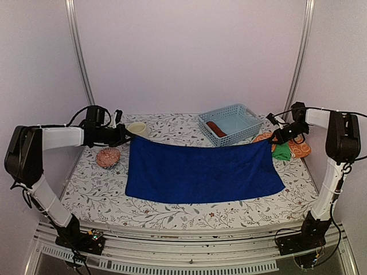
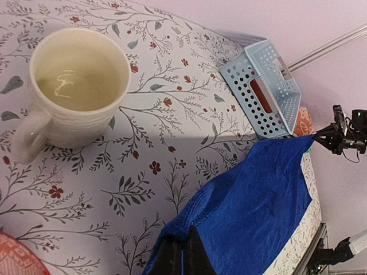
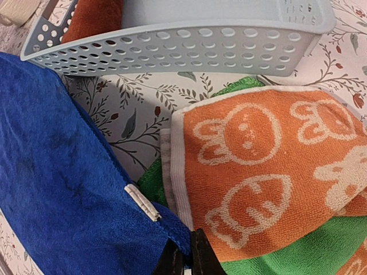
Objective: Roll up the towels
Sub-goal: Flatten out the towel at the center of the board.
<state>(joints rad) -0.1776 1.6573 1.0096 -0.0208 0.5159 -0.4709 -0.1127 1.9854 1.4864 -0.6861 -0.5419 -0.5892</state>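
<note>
Gripping one corner of the blue towel [image 1: 200, 172] tight in the left gripper [image 2: 183, 245]. Gripping another tight in the right gripper [image 3: 186, 249], with the orange towel [image 3: 269, 160] just beside it.

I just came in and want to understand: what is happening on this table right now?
Two robot arms are handling a blue towel, its far edge held up off the table. The left gripper pinches its far left corner and the right gripper pinches its far right corner; both are shut on the cloth. It is not yet rolled. A rust towel lies in the basket. An orange towel and a green towel sit heaped by the right gripper.
</note>
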